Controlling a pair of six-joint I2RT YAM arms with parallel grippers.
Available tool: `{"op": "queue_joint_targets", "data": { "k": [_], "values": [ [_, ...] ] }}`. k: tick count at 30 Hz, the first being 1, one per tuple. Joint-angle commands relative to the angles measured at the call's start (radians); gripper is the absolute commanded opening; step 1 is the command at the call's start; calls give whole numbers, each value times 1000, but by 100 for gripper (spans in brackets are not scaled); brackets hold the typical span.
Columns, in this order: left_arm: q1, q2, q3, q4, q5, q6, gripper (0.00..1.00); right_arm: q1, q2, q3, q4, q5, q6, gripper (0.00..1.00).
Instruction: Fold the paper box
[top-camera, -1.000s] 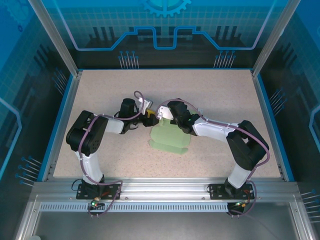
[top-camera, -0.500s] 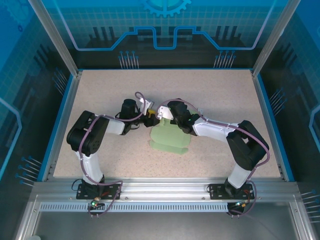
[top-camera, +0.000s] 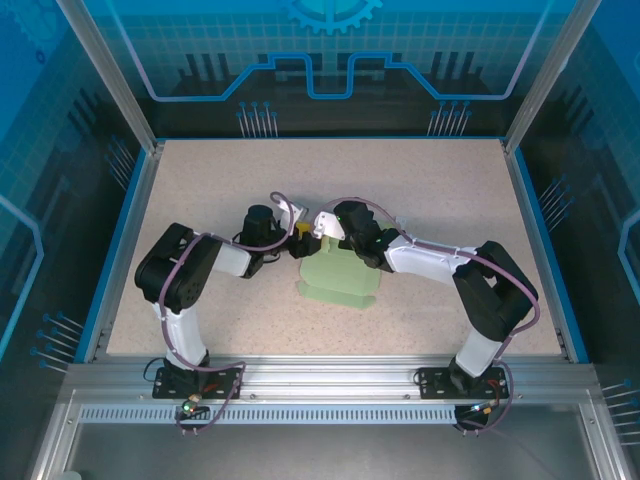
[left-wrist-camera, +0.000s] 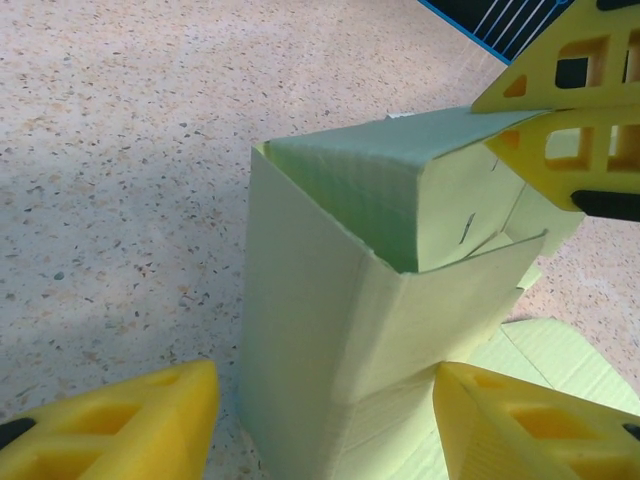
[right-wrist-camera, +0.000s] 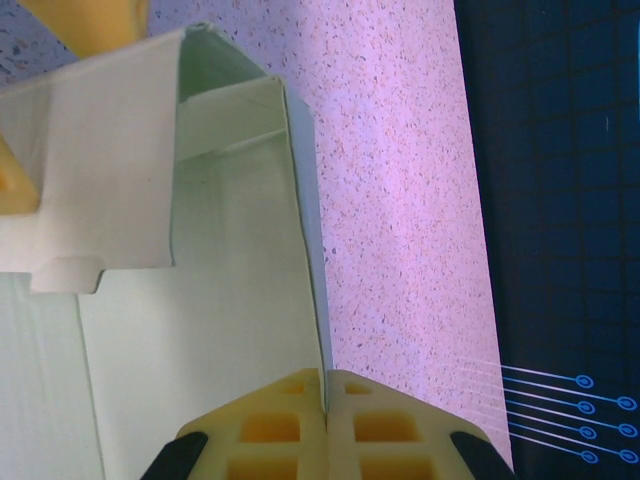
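My top camera looks down from high behind the rig, far enough to take in the whole table (top-camera: 450, 190). My two wrist cameras sit very close, facing the paper box (top-camera: 340, 282) from opposite sides; all three views share that box.

Speckled beige table (top-camera: 420, 190), blue, seemingly glass walls (top-camera: 200, 50)
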Motion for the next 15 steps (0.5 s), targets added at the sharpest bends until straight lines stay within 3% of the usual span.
{"op": "queue_joint_targets", "data": {
  "k": [1, 15],
  "values": [
    [-10, 6, -31, 86, -37, -14, 61, 19, -16, 10, -8, -24, 45, 0],
    [-26, 1, -57, 126, -119, -27, 63, 45, 2, -8, 40, 6, 31, 0]
  ]
}}
